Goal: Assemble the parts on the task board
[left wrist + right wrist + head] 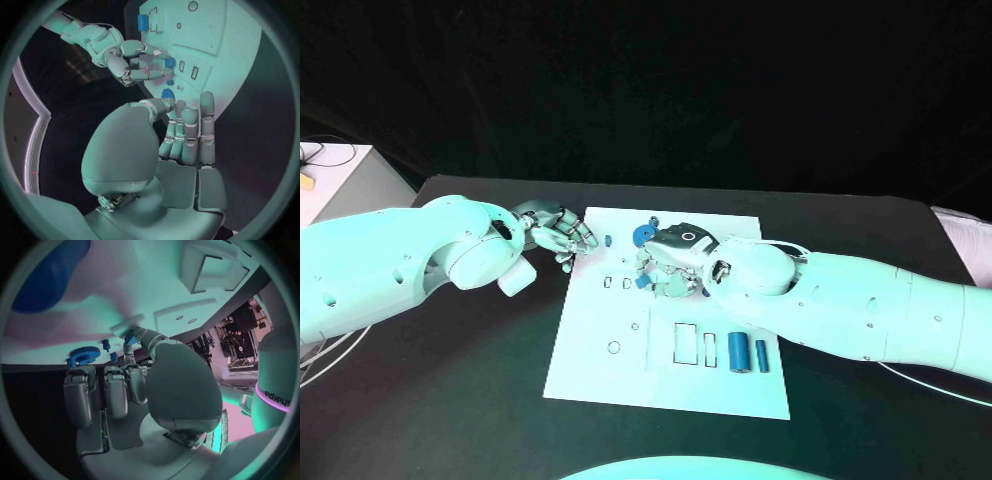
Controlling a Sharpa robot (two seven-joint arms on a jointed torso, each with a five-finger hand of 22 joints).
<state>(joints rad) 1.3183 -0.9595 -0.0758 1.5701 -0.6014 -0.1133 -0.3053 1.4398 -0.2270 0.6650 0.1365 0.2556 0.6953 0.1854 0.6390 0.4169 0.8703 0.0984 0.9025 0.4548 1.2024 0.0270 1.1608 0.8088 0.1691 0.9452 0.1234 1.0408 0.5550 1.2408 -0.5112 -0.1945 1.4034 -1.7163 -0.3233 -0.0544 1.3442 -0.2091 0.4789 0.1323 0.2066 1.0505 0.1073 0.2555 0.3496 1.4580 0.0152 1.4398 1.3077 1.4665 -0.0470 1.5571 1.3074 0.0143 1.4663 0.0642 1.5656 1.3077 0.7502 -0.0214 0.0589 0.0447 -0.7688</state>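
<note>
- Right hand (pixel 678 262) over task board (pixel 617 370) centre, fingers pinching small blue part (pixel 169 62); insertion step, I judge.
- Left hand (pixel 557 232) at board's left edge, empty, beside blue part (pixel 167 93).
- Next: align w/ slot, press in.

Dim teal light, black surroundings — wrist views curve at the rim.

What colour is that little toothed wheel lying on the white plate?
Blue. The toothed wheel shows best in the right wrist view, lying on the white plate.
</note>
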